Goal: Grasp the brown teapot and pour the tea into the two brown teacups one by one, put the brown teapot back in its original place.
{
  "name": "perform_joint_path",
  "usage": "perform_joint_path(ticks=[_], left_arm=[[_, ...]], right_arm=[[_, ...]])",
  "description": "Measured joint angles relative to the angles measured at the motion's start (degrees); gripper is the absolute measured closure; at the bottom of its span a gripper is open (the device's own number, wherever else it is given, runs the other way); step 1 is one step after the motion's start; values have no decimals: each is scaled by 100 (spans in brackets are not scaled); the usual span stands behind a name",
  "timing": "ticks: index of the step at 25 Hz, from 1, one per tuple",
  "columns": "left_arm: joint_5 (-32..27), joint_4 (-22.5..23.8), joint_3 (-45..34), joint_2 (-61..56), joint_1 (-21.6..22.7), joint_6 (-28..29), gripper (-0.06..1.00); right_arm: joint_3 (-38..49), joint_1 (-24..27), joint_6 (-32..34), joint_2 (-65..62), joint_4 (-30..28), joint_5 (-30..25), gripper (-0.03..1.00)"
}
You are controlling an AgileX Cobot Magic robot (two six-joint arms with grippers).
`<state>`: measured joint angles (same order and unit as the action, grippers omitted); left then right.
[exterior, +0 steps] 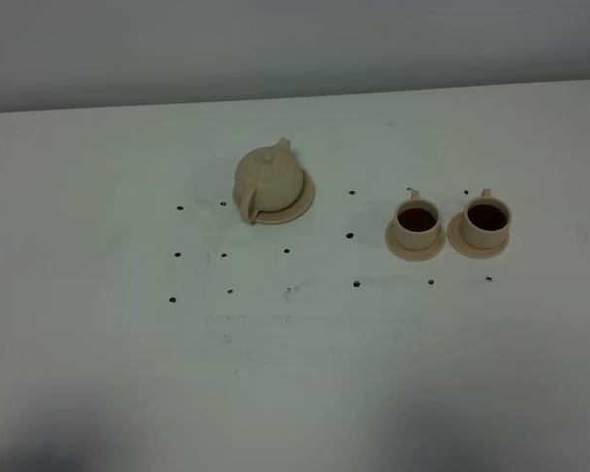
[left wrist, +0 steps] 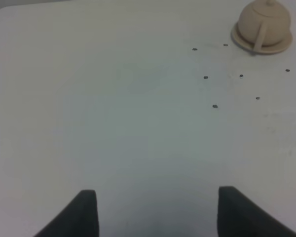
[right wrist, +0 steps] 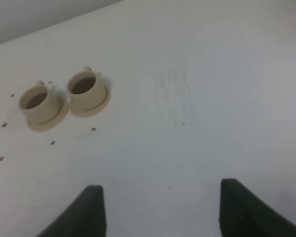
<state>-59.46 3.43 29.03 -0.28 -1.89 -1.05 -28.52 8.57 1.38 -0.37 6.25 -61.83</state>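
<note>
Teapot (exterior: 267,180) on saucer (exterior: 300,202), high view alone shows tea (exterior: 416,215) in both cups (exterior: 486,224), left gripper (left wrist: 157,202) and right gripper (right wrist: 160,202) spread wide, empty, fingertips only, arms unseen overhead.

White tbl (exterior: 98,374) w/ three saucers (exterior: 293,202)

We are looking down on a broad white table (exterior: 128,374) that is filling nearly the whole exterior view. Small dark dots (exterior: 177,255) are lying scattered across its middle in rough rows, and faint scuff marks (exterior: 226,320) are showing nearer the front. Behind the far edge, a plain grey wall (exterior: 295,44) is running straight across the back. Soft, even light is falling from above, and a dim shadow (exterior: 49,452) is darkening the front left corner.
</note>
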Motion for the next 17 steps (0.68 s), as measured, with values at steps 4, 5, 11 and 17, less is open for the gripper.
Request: perform_joint_path(ticks=[4, 5, 11, 17], left_arm=[[0, 0, 0, 0, 0, -2, 42], [0, 0, 0, 0, 0, -2, 42], [0, 0, 0, 0, 0, -7, 42], [0, 0, 0, 0, 0, -7, 42]], right_arm=[[0, 0, 0, 0, 0, 0, 48], [0, 0, 0, 0, 0, 0, 48], [0, 0, 0, 0, 0, 0, 48], [0, 0, 0, 0, 0, 0, 48]])
